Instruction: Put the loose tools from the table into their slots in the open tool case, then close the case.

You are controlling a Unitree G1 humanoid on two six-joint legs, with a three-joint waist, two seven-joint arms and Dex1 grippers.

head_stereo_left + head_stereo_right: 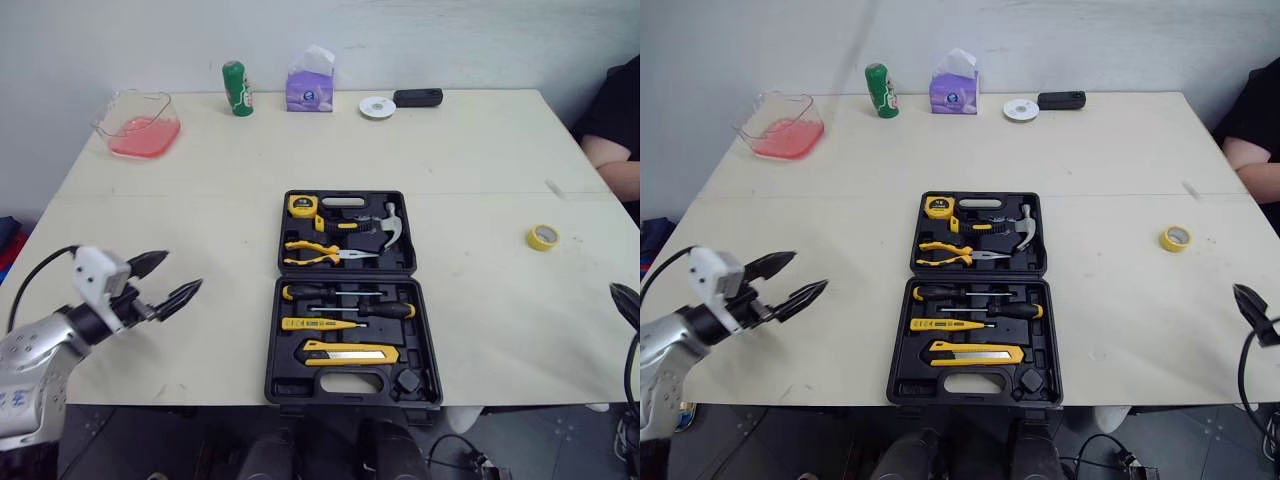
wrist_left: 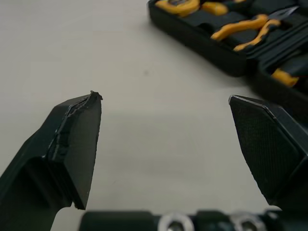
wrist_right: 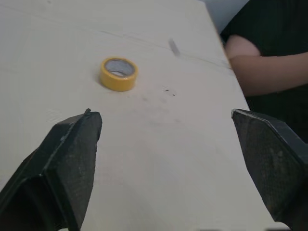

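The black tool case (image 1: 276, 372) lies open at the table's middle front. Its slots hold a tape measure (image 1: 302, 206), a hammer (image 1: 386, 226), yellow pliers (image 1: 320, 252), screwdrivers (image 1: 346, 293) and a yellow utility knife (image 1: 350, 353). A yellow tape roll (image 1: 543, 237) lies loose on the table to the right of the case, and is also ahead of my right gripper (image 3: 161, 113), which is open and empty near the table's right front edge. My left gripper (image 1: 182, 270) hangs open and empty over bare table left of the case, pointing toward it.
Along the far edge stand a pink-filled clear container (image 1: 140, 125), a green bottle (image 1: 237, 88), a purple tissue pack (image 1: 310, 85), a white disc (image 1: 377, 107) and a black device (image 1: 418, 97). A person's arm (image 1: 615, 165) rests at the table's right side.
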